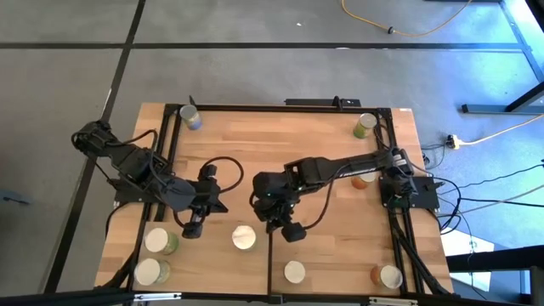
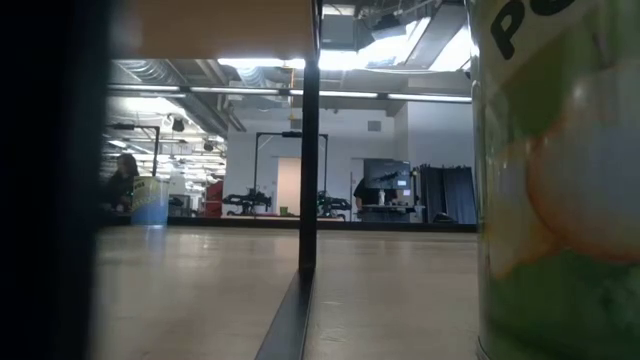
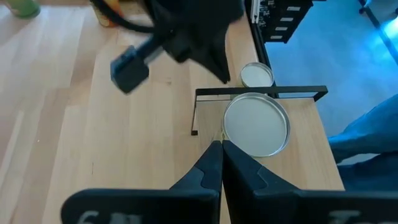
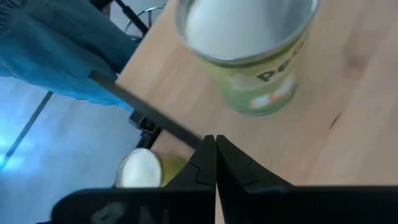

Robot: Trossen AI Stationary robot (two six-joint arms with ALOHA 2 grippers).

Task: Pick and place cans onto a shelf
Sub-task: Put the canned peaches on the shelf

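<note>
Green can [image 4: 249, 59], label partly legible, perhaps "Pe".

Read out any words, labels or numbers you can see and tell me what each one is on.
"PE": start of a cut-off word on the green can in the right wrist view.
"P": one cut-off letter on the close green can in the low view.
Printing on the other cans is too small to read.
</note>
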